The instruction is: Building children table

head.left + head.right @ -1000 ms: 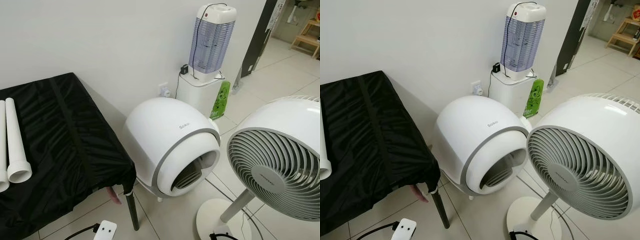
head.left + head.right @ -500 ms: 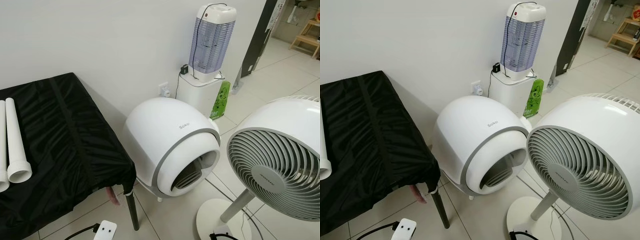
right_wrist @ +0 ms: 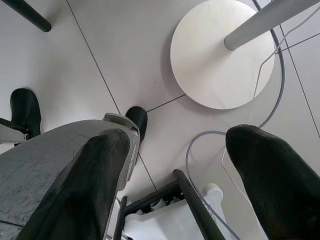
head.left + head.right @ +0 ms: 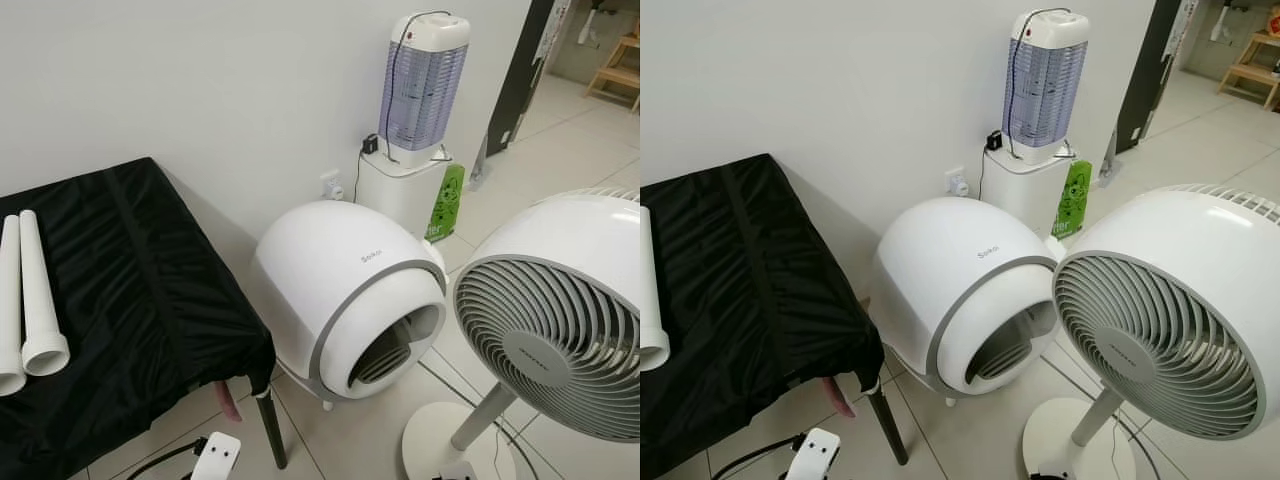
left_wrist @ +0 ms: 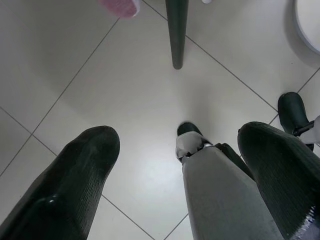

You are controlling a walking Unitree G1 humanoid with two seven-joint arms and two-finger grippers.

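Camera shifted; white tubes (image 4: pixel 30 295) on black table (image 4: pixel 130 300), tools idle.

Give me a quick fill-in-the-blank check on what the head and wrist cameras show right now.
1. The two white tubes lie on a table draped in a ____ cloth.
2. Between the table and the standing fan sits a rounded white ____ box.
3. The insect zapper lamp stands on a white ____.
4. Both the left gripper and right gripper hang with fingers ____ above the tiled floor.

Missing words: black; litter; cabinet; open
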